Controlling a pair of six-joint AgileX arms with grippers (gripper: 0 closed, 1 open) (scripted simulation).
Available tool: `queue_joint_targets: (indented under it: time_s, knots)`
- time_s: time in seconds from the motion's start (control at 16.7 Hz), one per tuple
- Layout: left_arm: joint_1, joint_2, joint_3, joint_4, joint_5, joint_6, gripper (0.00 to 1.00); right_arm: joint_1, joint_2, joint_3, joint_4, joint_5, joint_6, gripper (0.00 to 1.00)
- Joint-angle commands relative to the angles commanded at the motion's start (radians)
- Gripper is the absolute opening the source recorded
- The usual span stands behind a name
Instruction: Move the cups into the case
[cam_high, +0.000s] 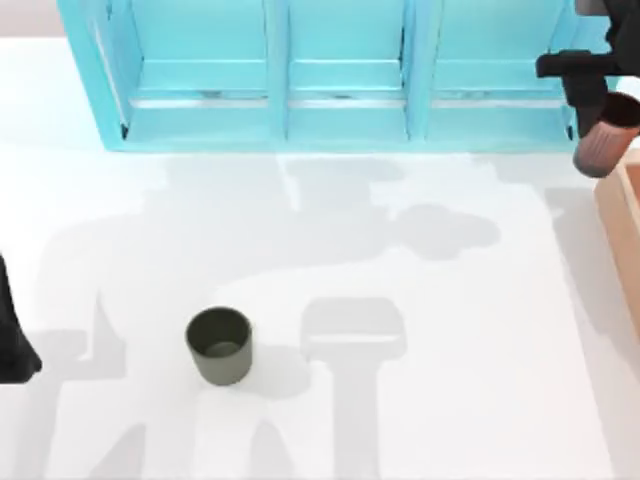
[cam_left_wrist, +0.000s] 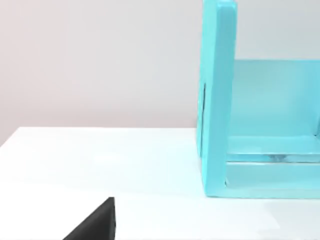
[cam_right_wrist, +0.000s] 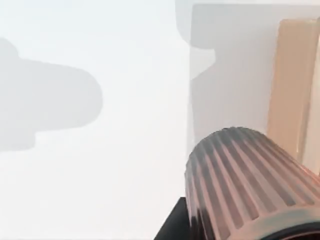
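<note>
Copper cup, ribbed and tilted off upright, hangs pinched in the right tool just beside the tan case at the table's right edge, while the olive cup stands upright, mouth up, left of centre.

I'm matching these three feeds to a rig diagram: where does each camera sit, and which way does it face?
Top view: above the table, looking down; right gripper carries the reddish-brown cup beside the wooden case; green cup stands alone.
Left wrist view: low, facing the turquoise shelf.
Right wrist view: looks down past the held cup at the case.
Shared: shelf, cup, case.
</note>
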Motion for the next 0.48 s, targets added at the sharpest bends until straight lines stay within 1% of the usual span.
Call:
queue_joint_targets:
  time_s: [0.18,0.48]
  knots:
    - [0.000,0.000,0.000,0.000,0.000,0.000,1.00,-0.103,-0.150,-0.150,0.004,-0.007,-0.109,0.00]
    - [0.000,0.000,0.000,0.000,0.000,0.000,1.00,-0.339,-0.504,-0.510,0.013,-0.020,-0.340,0.00]
